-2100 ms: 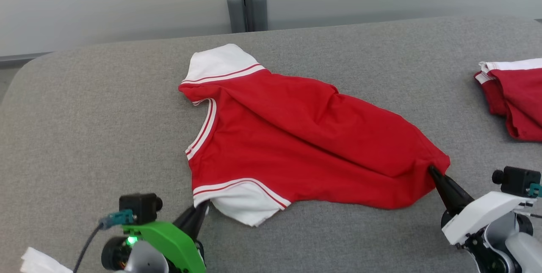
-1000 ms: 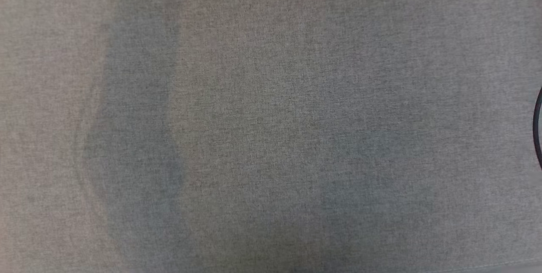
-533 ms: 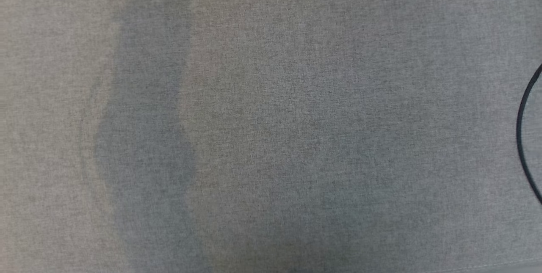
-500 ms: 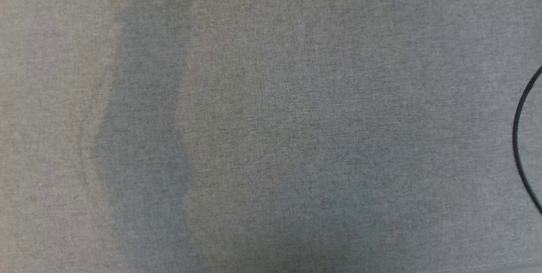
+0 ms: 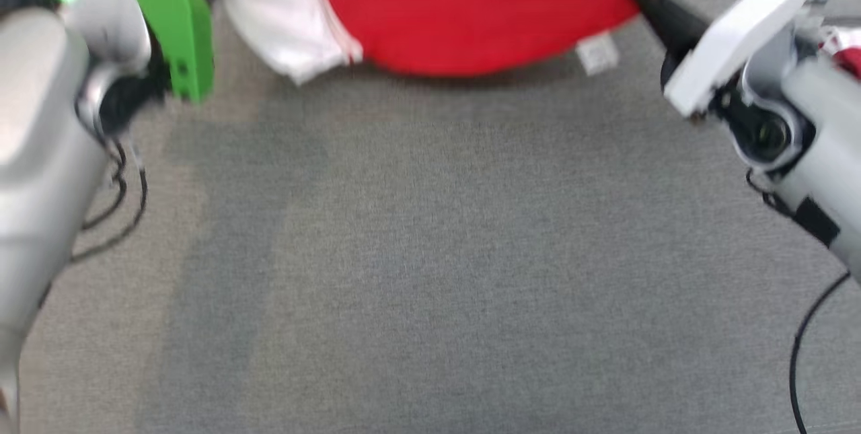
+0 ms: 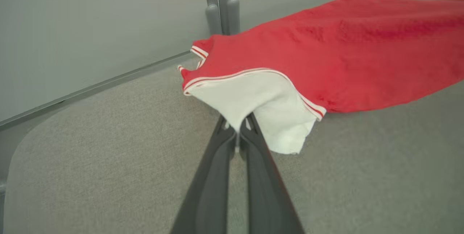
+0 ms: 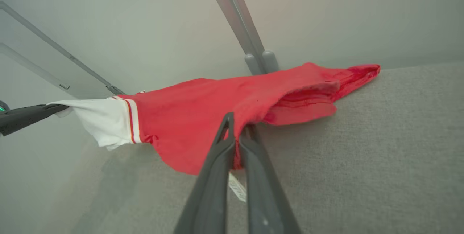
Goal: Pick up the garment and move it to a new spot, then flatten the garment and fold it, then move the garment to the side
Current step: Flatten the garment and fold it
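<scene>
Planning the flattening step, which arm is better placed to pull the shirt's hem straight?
Right, likely: the right gripper is shut on the shirt at its hem corner, while the left gripper pinches the white sleeve.

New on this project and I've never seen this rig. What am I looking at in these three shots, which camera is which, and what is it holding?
This is a wheeled robot with two arms, each ending in a gripper with two long dark fingers. The blurred picture comes from the head camera, looking down at a grey padded surface. The other two come from wrist cameras, each looking along its own arm's fingers.

The thing being handled is a red garment with white sleeves. The left gripper is shut on a white sleeve. The right gripper is shut on a red corner at the other end, near a small white label. The near edge hangs lifted between the two grippers, and the far part seems to rest on the surface. A grey post stands at the wall behind.
</scene>
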